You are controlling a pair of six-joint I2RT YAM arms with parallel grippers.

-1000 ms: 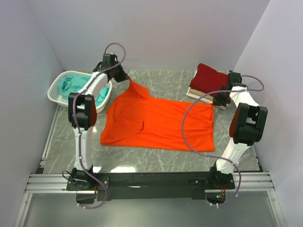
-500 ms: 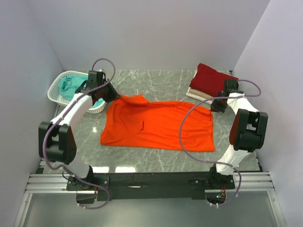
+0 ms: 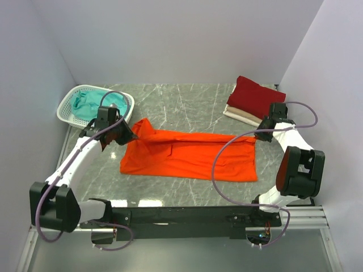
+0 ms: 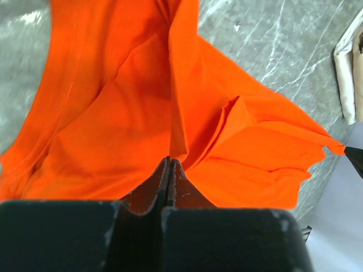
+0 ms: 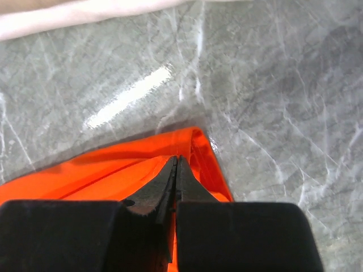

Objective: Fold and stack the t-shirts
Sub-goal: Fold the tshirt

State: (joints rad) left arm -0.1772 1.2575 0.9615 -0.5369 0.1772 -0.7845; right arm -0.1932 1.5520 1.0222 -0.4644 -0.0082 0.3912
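- I'm pinching the far edge of the orange t-shirt (image 3: 190, 153), both claws clamped shut: left gripper (image 3: 131, 136) at the corner nearest the basket (image 3: 68, 105), right gripper (image 3: 256, 136) at the farthest.
- Its length is stretching between them, away from the basket.

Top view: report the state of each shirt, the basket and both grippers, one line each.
orange t-shirt: far edge held up, partly folded.
dark red t-shirt: folded, top of stack.
cream-white t-shirt: folded, under the dark red one.
teal t-shirt: crumpled in the basket.
basket: upright.
left gripper: shut on orange t-shirt.
right gripper: shut on orange t-shirt.
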